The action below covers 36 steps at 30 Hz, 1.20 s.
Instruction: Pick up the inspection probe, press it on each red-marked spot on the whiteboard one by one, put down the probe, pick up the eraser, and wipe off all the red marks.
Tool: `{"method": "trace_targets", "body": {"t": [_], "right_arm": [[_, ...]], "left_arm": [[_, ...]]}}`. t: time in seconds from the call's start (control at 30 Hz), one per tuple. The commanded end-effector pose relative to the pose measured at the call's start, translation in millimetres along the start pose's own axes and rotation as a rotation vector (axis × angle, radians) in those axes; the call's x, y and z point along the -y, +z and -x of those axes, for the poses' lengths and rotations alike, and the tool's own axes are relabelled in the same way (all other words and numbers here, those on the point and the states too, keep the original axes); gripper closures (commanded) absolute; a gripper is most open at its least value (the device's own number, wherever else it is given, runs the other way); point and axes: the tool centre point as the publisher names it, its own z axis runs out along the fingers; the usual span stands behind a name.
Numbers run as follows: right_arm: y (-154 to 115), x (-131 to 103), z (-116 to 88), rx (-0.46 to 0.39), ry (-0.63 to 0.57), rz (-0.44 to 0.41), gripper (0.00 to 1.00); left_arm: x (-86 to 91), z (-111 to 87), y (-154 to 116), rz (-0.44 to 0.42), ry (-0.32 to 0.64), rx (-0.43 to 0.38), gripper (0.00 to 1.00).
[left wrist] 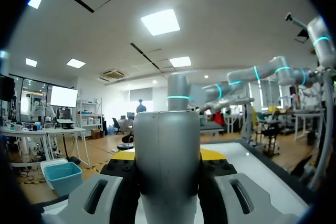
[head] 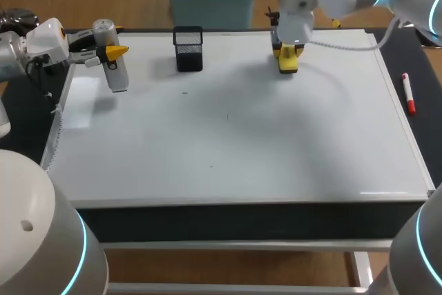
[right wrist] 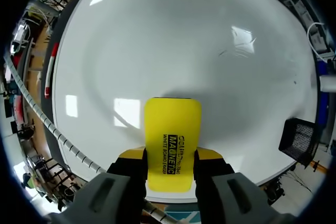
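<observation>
While the left gripper (head: 110, 52) sits at upper left of the head view, over the left edge of the whiteboard (head: 235, 143), its fingers pinch the grey inspection probe (head: 118, 77) from both sides. The probe's lower end points toward the board; contact w/ it can't be told. Right gripper (head: 288, 54) is at upper centre-right, fingers clamped on the yellow eraser (head: 288, 67), which is down at the board near its far edge. Black mesh cup (head: 188, 48) stands btwn the two grippers, on the board. Red-and-white marker (head: 408, 92) lies at right, just off the board's edge.
</observation>
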Motion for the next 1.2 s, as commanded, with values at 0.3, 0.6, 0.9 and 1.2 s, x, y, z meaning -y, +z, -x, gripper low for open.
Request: {"method": "trace_targets", "body": {"t": [0.3, 0.6, 0.9, 1.2], "right_arm": [[12.0, 5.3, 13.6, -0.004, -0.002, 0.001, 1.00], [16.0, -0.5, 16.1, 0.010, -0.005, 0.009, 1.00], [13.1, -1.5, 11.4, 0.029, 0.019, 0.018, 0.00], [-11.3, -0.4, -14.7, 0.192, 0.247, 0.043, 0.00]], "left_arm": [[0.2, 0.7, 0.3, -0.002, 0.001, -0.002, 1.00], [0.2, 0.7, 0.3, -0.002, 0.001, -0.002, 1.00], [0.2, 0.7, 0.3, -0.002, 0.001, -0.002, 1.00], [0.2, 0.7, 0.3, -0.002, 0.001, -0.002, 1.00]]}}
